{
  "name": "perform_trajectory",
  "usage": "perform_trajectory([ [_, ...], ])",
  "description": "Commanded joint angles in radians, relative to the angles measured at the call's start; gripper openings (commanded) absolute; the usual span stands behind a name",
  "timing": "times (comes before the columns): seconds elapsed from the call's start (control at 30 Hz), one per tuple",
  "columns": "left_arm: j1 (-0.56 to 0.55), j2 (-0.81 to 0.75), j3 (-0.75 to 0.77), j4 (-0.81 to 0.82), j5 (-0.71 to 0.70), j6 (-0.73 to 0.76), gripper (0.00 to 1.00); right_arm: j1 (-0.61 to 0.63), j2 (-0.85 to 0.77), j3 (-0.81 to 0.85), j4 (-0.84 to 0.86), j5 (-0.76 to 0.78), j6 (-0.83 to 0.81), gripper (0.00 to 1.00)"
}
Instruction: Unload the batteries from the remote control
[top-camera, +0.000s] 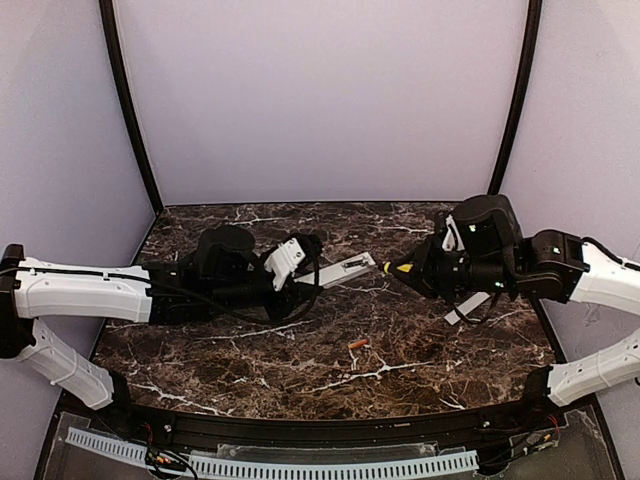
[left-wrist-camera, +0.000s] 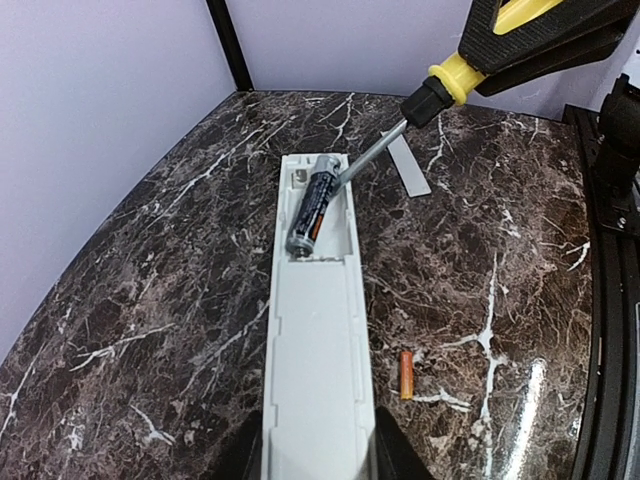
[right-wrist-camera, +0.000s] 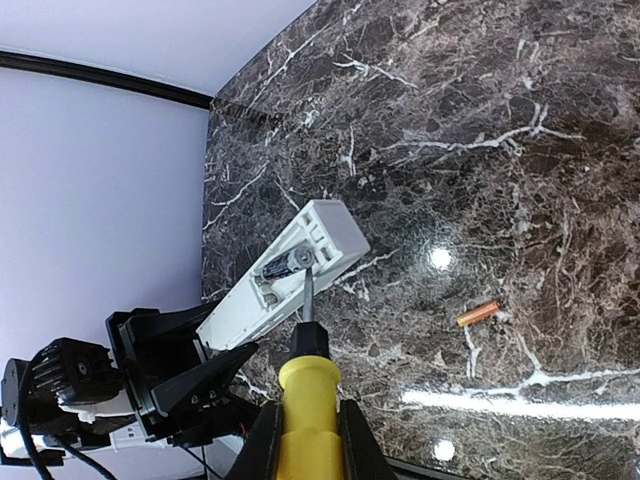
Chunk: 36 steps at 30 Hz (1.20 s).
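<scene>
White remote control (left-wrist-camera: 315, 350), orange battery (left-wrist-camera: 407, 375), yellow-handled screwdriver (right-wrist-camera: 308, 395), white-veined brown table (left-wrist-camera: 150, 300).

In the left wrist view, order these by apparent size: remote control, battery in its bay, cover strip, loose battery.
1. remote control
2. battery in the bay and cover strip, near alike; strip lies farther away
3. loose battery

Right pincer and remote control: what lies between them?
The screwdriver that the right pincer holds; its tip reaches the battery in the remote control. Right wrist view.
</scene>
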Motion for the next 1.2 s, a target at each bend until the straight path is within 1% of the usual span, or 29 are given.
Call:
perform_trajectory([
  [0.0,-0.059,0.005,-0.004,0.073,0.043,-0.020,0.00,-0.008,-0.047,-0.106,-0.037,0.003,0.061,0.00],
  [0.2,-0.065,0.051,0.004,0.084,0.043,-0.116,0.00,-0.008,-0.090,-0.192,-0.016,-0.042,0.070,0.00],
  [0.43,-0.070,0.084,-0.040,0.135,0.042,-0.237,0.00,-0.009,-0.104,-0.248,-0.016,-0.091,0.064,0.00],
  [0.53,-0.078,0.086,-0.073,0.173,0.005,-0.271,0.00,-0.008,-0.100,-0.269,-0.003,-0.110,0.063,0.00],
  [0.9,-0.106,0.122,-0.105,0.193,-0.019,-0.317,0.00,0.004,-0.062,-0.313,0.084,-0.187,0.049,0.00],
  [1.17,-0.112,0.152,-0.093,0.198,-0.011,-0.331,0.00,0.023,-0.053,-0.324,0.131,-0.193,0.047,0.00],
])
